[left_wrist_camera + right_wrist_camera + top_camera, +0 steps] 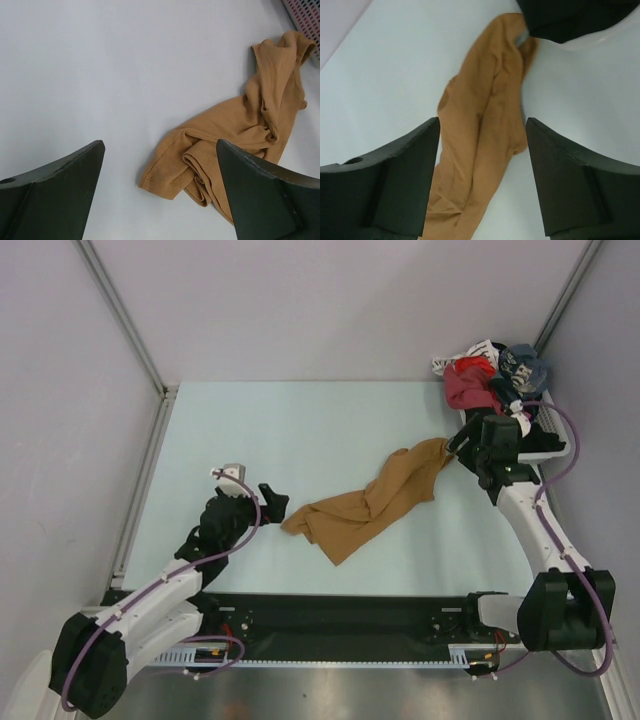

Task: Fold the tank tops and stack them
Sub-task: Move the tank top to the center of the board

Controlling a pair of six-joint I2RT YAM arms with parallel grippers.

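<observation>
The tan-brown tank top (375, 502) lies crumpled on the table in a long diagonal strip, from front left to back right. My left gripper (270, 502) hovers open just left of its near hem (167, 172), fingers spread wide (160, 145) and apart from the cloth. My right gripper (455, 445) stands open over the strip's far end. The tan cloth (480, 125) lies on the table under its spread fingers (482, 122), gripped by neither. A dark blue cloth (522, 365) sits in the back-right pile; I cannot tell whether it is a tank top.
A heap of clothes, red (468, 388), white and dark blue, fills a basket in the back right corner. Its pink mesh wall (306, 19) shows in the left wrist view. Grey walls with metal rails (120, 315) close in the table.
</observation>
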